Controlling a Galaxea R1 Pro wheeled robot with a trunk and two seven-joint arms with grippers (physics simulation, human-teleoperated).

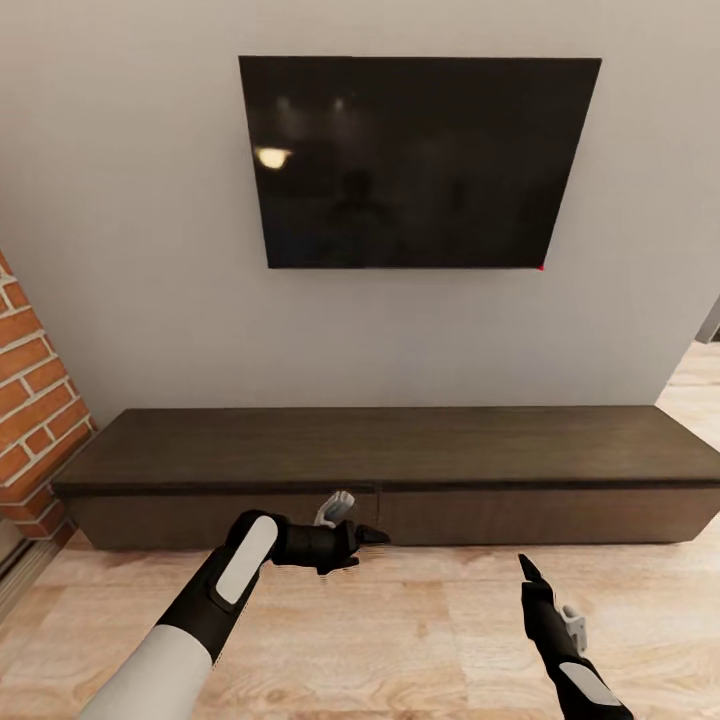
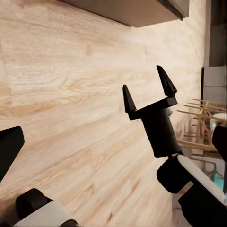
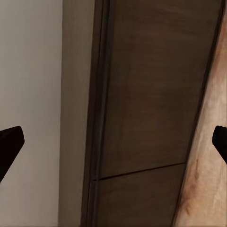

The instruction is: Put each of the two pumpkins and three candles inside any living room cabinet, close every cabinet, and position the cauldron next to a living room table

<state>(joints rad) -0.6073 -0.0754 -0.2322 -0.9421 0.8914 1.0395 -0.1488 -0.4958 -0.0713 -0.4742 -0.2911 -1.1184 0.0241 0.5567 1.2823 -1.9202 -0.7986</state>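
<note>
The cabinet (image 1: 380, 450) is a long low dark-brown console against the grey wall, its flat drawer fronts all flush and shut. My left gripper (image 1: 360, 548) hovers low just in front of its middle, open and empty, its fingertips (image 2: 9, 146) spread wide over the floor. My right gripper (image 1: 527, 575) is lower right, farther from the cabinet front, and the left wrist view shows it open (image 2: 146, 87) with nothing between its fingers. The right wrist view looks at the cabinet front (image 3: 151, 94) with a seam between two drawers. The pumpkins, candles and cauldron are out of view.
A black TV (image 1: 415, 160) hangs on the wall above the cabinet. A red brick wall (image 1: 30, 400) stands at the left end. Pale wood floor (image 1: 420, 620) lies between me and the cabinet. Wooden chairs (image 2: 203, 113) show far off in the left wrist view.
</note>
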